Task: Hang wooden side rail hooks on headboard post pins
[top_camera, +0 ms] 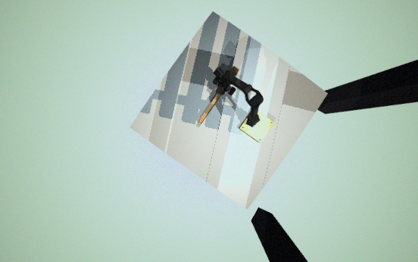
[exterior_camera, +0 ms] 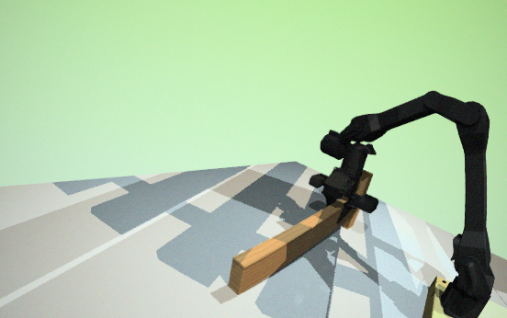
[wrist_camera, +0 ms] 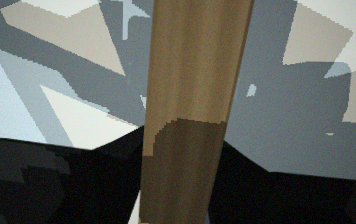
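Note:
The wooden side rail (top_camera: 209, 110) (exterior_camera: 276, 248) (wrist_camera: 195, 65) runs from the gripper toward the lower left in the top and exterior views. Its far end is low at the table; contact there cannot be told for certain. My gripper (top_camera: 221, 90) (exterior_camera: 340, 211) (wrist_camera: 179, 131) is shut on the rail near its post end, with a finger on each side in the wrist view. The wooden headboard post (top_camera: 235, 71) (exterior_camera: 366, 183) stands upright just beyond the gripper. The rail's end is close to the post. The steel hooks, the slot and the pins are hidden behind the gripper and rail.
The arm (top_camera: 254, 99) (exterior_camera: 475, 175) arches from its pale yellow base plate (top_camera: 261, 133) to the right of the rail. The table (top_camera: 185, 145) (exterior_camera: 152, 289) carries patchy grey and beige patterns and shadows. Two black beams (top_camera: 371, 88) (top_camera: 278, 238) show beside the table in the top view.

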### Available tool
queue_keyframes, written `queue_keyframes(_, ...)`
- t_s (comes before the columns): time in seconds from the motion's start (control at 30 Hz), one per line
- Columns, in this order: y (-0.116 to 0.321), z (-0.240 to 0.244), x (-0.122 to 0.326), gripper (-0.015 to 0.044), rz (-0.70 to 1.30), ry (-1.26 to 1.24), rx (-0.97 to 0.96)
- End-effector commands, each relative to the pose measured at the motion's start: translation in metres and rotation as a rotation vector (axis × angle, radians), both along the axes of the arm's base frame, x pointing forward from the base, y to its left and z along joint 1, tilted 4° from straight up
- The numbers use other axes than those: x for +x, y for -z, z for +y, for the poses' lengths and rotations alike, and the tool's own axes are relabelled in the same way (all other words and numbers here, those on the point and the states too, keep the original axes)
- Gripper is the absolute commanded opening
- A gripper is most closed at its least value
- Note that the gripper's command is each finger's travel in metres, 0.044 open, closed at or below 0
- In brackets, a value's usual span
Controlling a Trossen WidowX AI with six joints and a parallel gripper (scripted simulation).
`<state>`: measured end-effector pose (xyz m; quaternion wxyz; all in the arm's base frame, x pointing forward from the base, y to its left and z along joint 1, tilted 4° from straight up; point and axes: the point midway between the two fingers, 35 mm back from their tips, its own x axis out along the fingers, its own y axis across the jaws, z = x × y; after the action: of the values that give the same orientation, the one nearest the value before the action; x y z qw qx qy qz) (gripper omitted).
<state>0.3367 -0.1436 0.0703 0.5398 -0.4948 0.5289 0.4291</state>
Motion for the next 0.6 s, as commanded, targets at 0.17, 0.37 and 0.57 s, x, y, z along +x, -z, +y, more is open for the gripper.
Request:
queue_keyframes(0.17, -0.0026, -0.0019, 0.0014, 0.0000, -0.005, -0.004, -0.004)
queue_keyframes(0.37, -0.0019, -0.0025, 0.0006, 0.0000, -0.005, -0.004, -0.004)
queue_keyframes(0.57, -0.0013, -0.0032, 0.0005, 0.0000, -0.005, -0.004, -0.004)
